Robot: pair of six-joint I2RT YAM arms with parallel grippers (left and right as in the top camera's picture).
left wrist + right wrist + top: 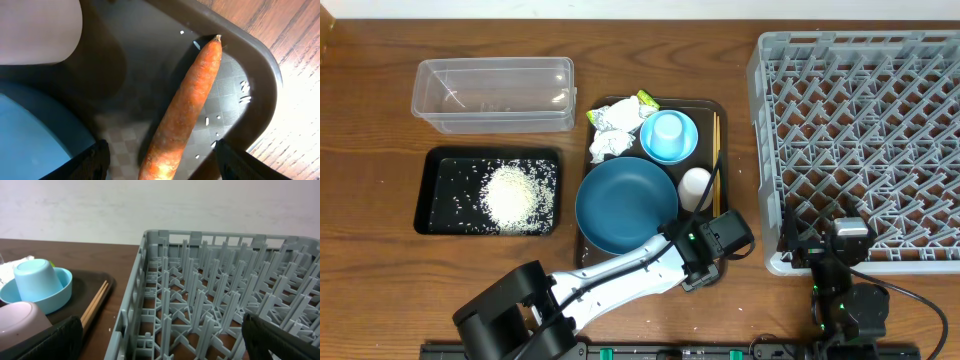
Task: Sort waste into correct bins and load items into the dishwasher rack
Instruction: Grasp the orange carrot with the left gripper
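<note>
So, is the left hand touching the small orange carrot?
Apart. Left wrist view: the small orange carrot lies between the fingers of the left hand, brown tray floor showing either side.

The tub [493, 112] sits behind the bin [428, 215] of rice [517, 195] (both left); serving tray [705, 106] centre, rack [860, 130] right.

L arm [610, 275]: white, stretched long from base at low left, up + to right. L gripper [712, 248] points down, fingers [92, 161] wide apart. R arm [845, 300]: black, folded short by own base, low right. R gripper [842, 238] held about level, fingers [47, 341] wide apart too.
</note>
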